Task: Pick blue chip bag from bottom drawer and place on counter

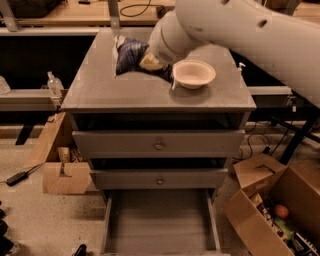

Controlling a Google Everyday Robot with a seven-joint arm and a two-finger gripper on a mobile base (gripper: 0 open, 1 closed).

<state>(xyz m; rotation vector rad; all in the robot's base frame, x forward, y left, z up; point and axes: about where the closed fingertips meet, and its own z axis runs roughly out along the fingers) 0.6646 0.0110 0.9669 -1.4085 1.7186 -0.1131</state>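
The blue chip bag [129, 55], dark blue and crumpled with a white patch, is held in my gripper [149, 62] above the far left part of the counter [115, 87]. The gripper is shut on the bag's right side, at the end of my big white arm coming in from the upper right. The bottom drawer [160, 220] is pulled open below, with a bare grey floor. Whether the bag touches the counter cannot be told.
A beige round bowl [193, 73] sits on the counter just right of the gripper. Two upper drawers with brass knobs [159, 146] are closed. An open cardboard box [272, 210] stands on the floor at right, another cardboard box [62, 172] at left. A wooden workbench [75, 12] lies behind.
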